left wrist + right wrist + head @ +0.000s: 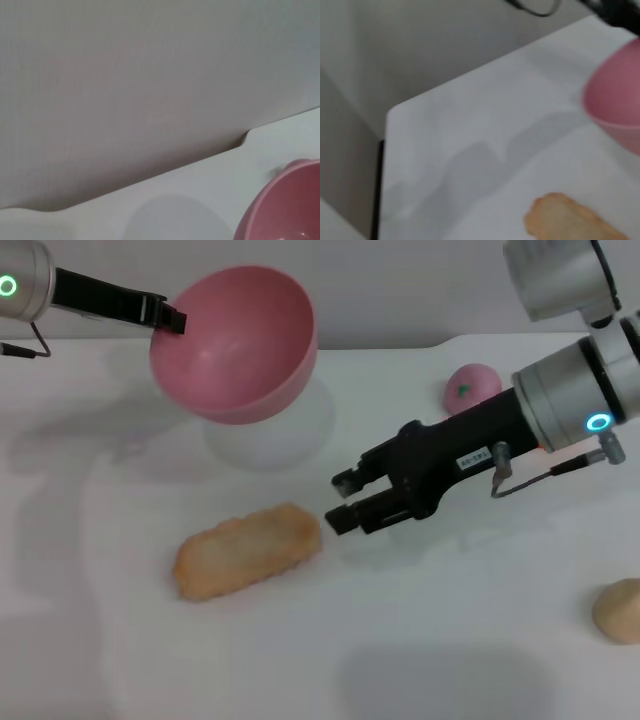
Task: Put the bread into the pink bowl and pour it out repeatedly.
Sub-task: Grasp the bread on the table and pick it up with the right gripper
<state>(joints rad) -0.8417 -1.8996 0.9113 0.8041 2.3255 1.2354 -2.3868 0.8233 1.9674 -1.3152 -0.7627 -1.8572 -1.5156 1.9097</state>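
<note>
Head view: your left gripper [172, 318] pinches the rim of the round pink plastic bowl [235, 340], tilted, aloft, empty. Long pale tan toy loaf, the bread [247, 550], lies on the white bench [420, 640]; right gripper [343, 502] parted, empty, beside it.
Left wrist: bowl rim only.
Right wrist: bread below.
Next: grasp bread.

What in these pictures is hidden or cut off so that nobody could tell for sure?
- The bread: its underside is against the table; the right wrist view crops its end.
- The pink bowl: only a cropped part shows in either wrist view.
- The beige lump: cut by the head view's edge.
- The left gripper: its tips are hidden at the bowl's rim.
- The right gripper: absent from its own wrist view.
</note>
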